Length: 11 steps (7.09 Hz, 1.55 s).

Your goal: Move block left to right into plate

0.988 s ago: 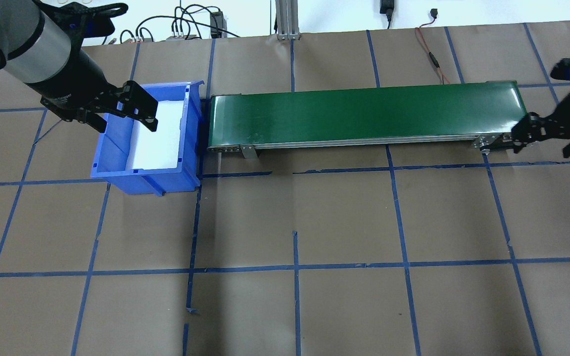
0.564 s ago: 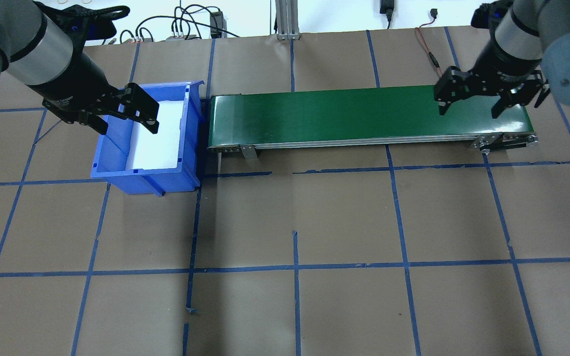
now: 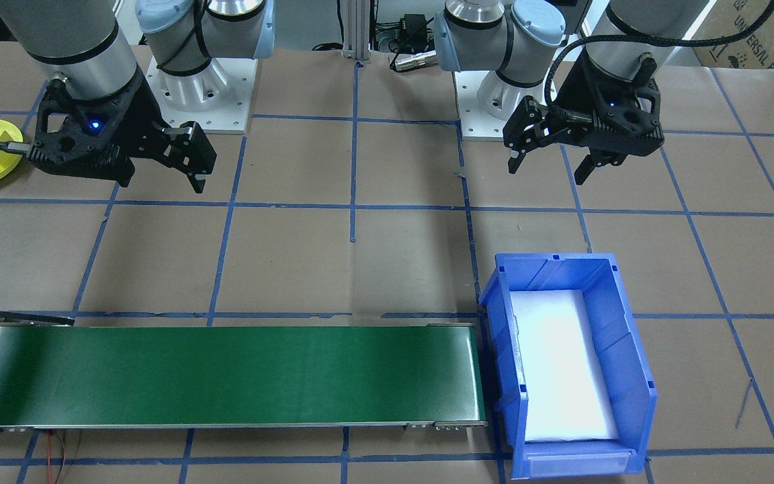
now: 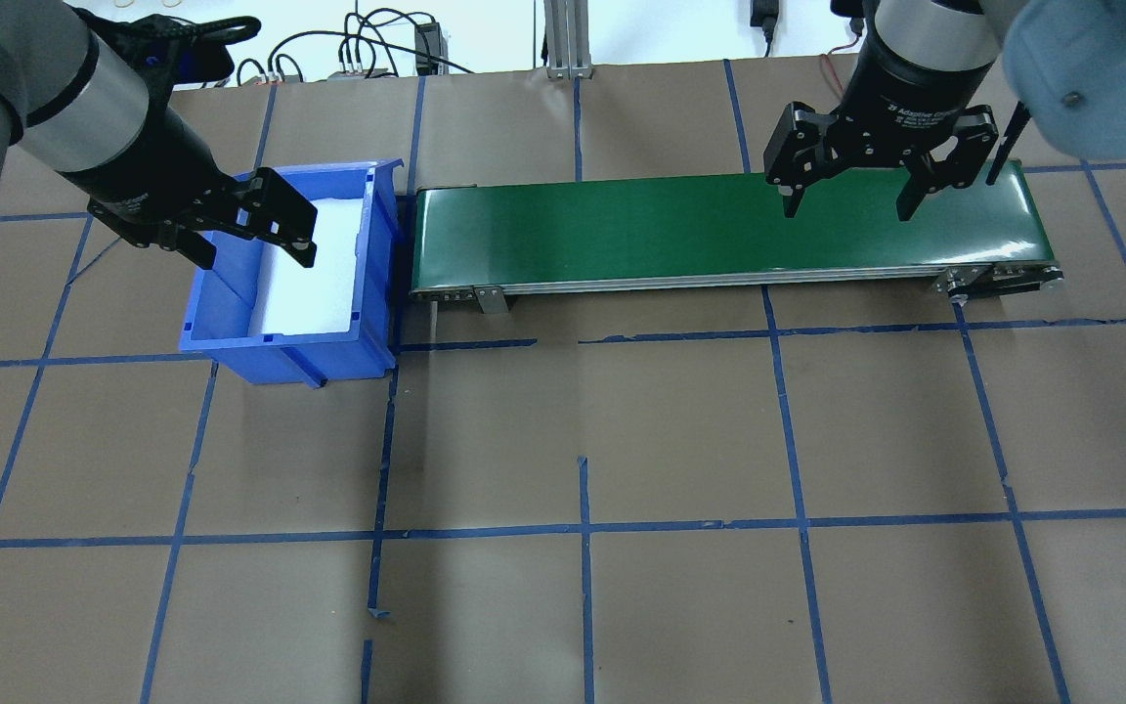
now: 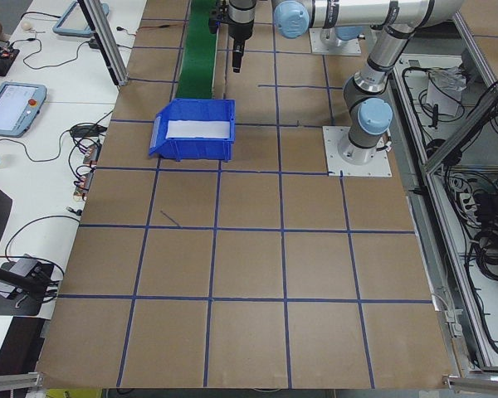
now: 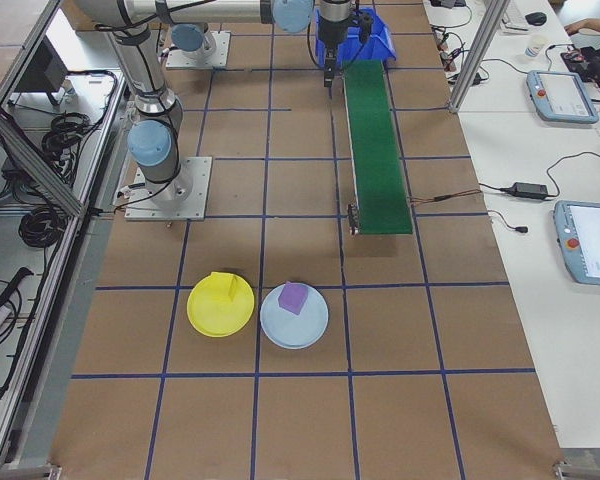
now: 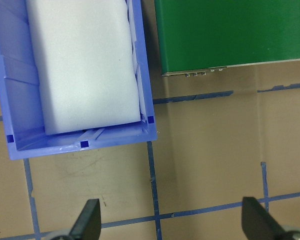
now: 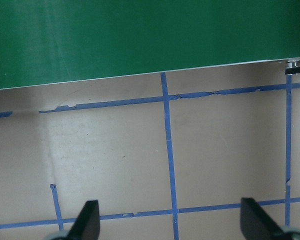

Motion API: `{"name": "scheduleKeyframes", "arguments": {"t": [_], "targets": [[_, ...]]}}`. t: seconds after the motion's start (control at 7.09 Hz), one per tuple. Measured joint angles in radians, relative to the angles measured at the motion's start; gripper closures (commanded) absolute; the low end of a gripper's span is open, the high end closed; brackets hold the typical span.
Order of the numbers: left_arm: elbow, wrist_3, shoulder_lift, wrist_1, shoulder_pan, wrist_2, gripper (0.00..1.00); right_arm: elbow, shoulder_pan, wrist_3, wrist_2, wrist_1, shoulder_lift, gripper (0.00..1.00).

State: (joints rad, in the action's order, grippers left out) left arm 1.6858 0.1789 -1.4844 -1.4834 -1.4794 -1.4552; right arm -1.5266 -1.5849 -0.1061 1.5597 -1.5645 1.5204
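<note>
The left gripper (image 4: 255,230) hangs with its fingers spread and nothing between them, above the near wall of the blue bin (image 4: 231,337). The right gripper (image 4: 848,205) also has its fingers wide apart and holds nothing; it hangs above the bare table beside the right part of the green conveyor belt (image 4: 622,230).

The table (image 4: 563,440) is covered with brown paper, and blue tape lines divide it into squares. In some places the tape is torn. Cables lie at the far edge of the table, and the side views show handheld pendants and wires on white benches.

The bin is of smooth plastic with ribbed walls, and a white foam pad (image 3: 565,366) covers its floor. The belt is long, flat and a little shiny, in a metal frame. It stands just beside the bin.

The purple block (image 6: 293,297) lies in a pale blue round plate (image 6: 315,325), near the right end of the belt. A yellow plate (image 6: 205,310) with a yellow piece in it is just beside this plate.
</note>
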Motion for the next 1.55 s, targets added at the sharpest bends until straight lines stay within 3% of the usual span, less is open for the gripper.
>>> {"name": "scheduleKeyframes", "arguments": {"t": [1.55], "targets": [[0.0,0.001,0.0,0.0,0.002,0.0,0.0,-0.056,0.053,0.009,0.002,-0.004,0.0,0.0]]}}
